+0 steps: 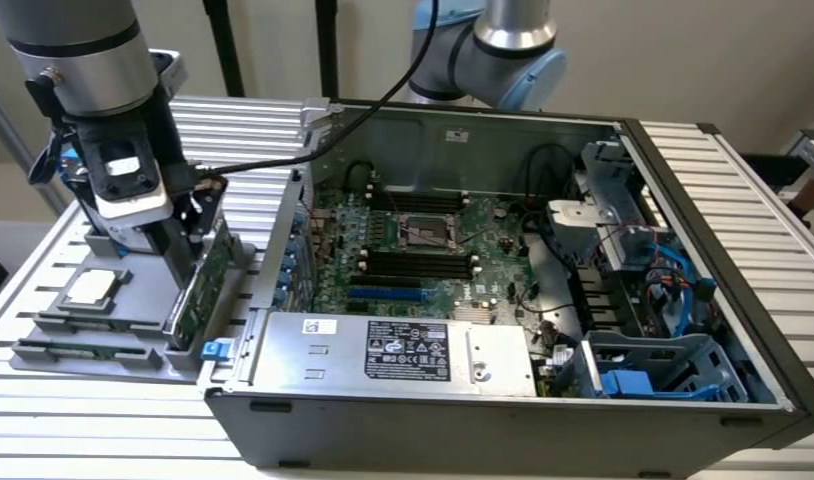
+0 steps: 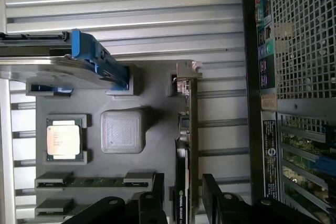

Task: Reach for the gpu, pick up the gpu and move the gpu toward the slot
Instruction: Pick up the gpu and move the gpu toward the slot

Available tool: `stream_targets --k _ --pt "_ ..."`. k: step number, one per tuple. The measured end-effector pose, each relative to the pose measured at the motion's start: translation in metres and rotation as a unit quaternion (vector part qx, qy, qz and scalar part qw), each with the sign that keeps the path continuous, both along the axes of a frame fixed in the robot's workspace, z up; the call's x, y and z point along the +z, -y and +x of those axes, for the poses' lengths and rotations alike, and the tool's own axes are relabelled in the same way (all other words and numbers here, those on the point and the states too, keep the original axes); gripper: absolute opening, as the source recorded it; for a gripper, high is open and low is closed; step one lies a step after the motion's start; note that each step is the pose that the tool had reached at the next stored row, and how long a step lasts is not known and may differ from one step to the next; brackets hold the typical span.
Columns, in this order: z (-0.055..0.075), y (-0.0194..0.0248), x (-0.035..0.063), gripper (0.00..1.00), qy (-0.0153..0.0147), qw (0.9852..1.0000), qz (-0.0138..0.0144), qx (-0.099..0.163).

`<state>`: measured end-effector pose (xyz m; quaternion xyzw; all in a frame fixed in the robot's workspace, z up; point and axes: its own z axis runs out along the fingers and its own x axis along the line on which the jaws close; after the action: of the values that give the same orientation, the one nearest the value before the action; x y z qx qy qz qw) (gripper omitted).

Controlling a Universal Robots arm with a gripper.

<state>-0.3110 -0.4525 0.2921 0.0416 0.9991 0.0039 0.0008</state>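
Ribbed aluminium table (image 1: 100,440) carries a grey parts holder (image 2: 157,103) beside the open computer case (image 1: 514,440). The gpu (image 1: 196,295) stands on edge along the holder's case-side rim. The gripper (image 2: 182,182) straddles it, fingers parted, with narrow gaps on both sides.

The gpu (image 2: 185,150) runs out of your wrist view, where the jaws are cropped too, as is the blue-railed hard drive (image 2: 52,69). In the exterior view the arm (image 1: 87,55) is cut off above; the power supply label (image 1: 407,350) is unreadably small.
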Motion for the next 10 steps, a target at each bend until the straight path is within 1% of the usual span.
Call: stream_targets --k 4,10 --pt "0.0 0.0001 -0.0073 0.42 0.0001 1.0 0.0 -0.006" --pt "0.0 0.0002 -0.0181 0.42 0.0002 1.0 -0.0004 -0.007"
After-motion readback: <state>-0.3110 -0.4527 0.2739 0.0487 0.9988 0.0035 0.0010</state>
